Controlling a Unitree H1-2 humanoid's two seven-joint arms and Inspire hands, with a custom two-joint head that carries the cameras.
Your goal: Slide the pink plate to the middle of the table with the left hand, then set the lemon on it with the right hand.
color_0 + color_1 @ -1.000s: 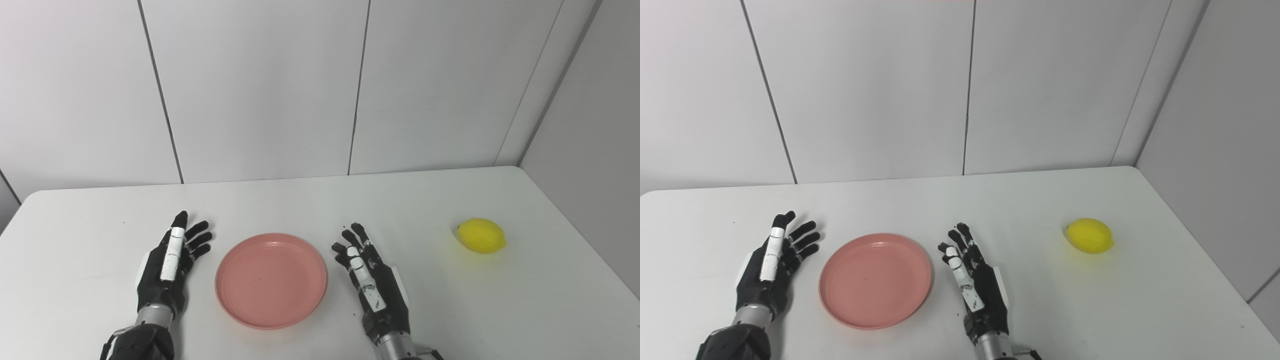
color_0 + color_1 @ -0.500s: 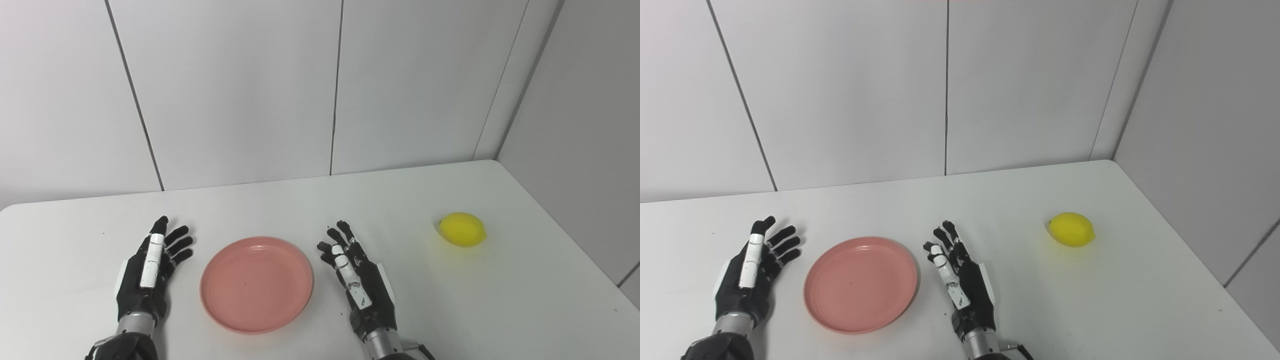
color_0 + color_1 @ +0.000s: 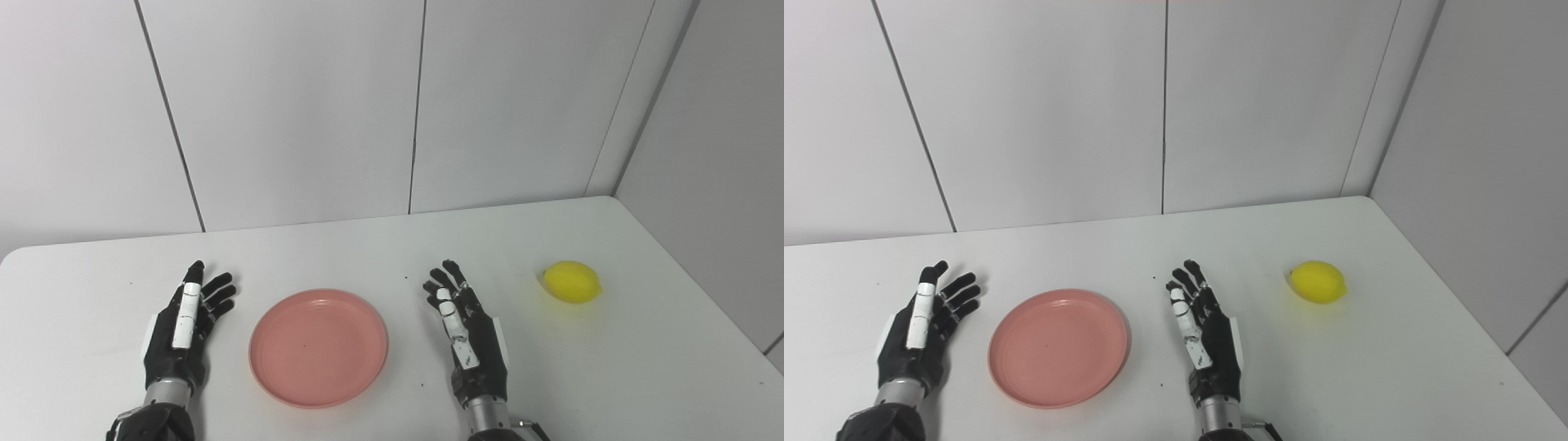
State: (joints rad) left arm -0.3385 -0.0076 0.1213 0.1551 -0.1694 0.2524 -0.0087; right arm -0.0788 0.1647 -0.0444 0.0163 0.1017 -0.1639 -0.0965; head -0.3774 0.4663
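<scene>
A round pink plate (image 3: 318,346) lies flat on the white table (image 3: 643,367), near its front edge and close to the middle. My left hand (image 3: 182,334) rests open just left of the plate, fingers spread and apart from the rim. To the right of the plate my right hand (image 3: 468,337) is open too, fingers pointing away from me, with a gap between it and the rim. The yellow lemon (image 3: 571,282) sits alone far right, well beyond the right hand. Neither hand holds anything.
White wall panels stand close behind the table, and a side wall runs along its right edge, just past the lemon. A few dark specks (image 3: 405,277) mark the tabletop.
The camera swung, shifting the whole picture. Against the plate, my right hand has moved right and slightly forward, toward the lemon. The left hand, plate and lemon kept their places.
</scene>
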